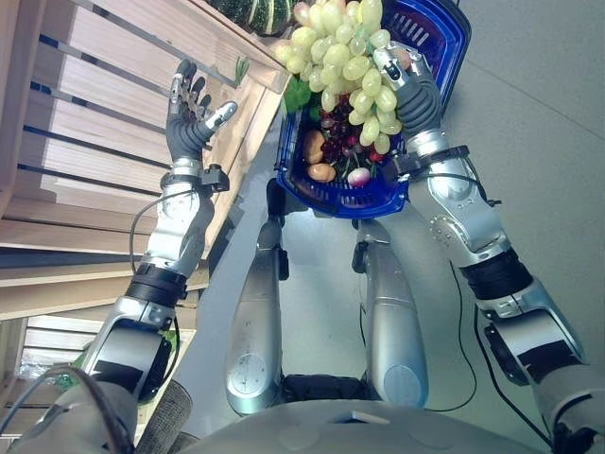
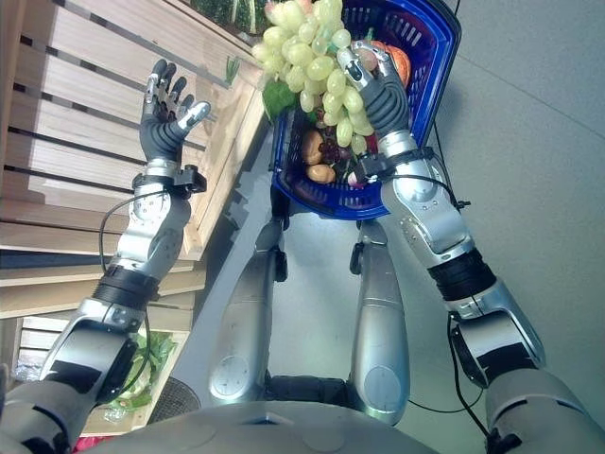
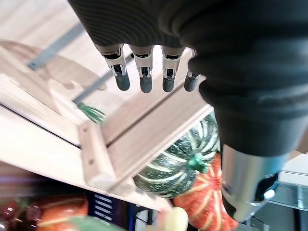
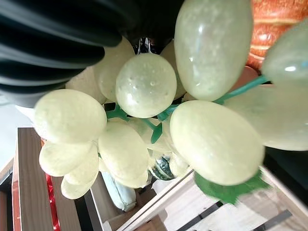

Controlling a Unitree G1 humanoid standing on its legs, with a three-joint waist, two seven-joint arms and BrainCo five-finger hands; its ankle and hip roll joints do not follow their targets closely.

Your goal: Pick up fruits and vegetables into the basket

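Observation:
A big bunch of green grapes [image 1: 345,57] hangs over the blue basket [image 1: 378,203], and my right hand [image 1: 411,90] is shut on it from the right side. Seen from the right wrist, the grapes [image 4: 144,86] sit right against the hand on their green stem. Inside the basket lie dark red grapes [image 1: 336,142], brownish round produce [image 1: 314,147] and an orange piece [image 2: 399,61]. My left hand [image 1: 189,123] is raised beside the wooden shelf, open and holding nothing, its fingers [image 3: 144,72] straight.
A slatted wooden shelf [image 1: 113,142] runs along the left. On its top level lie a green striped squash [image 3: 178,163] and an orange pumpkin [image 3: 202,207]. Grey floor stretches to the right of the basket.

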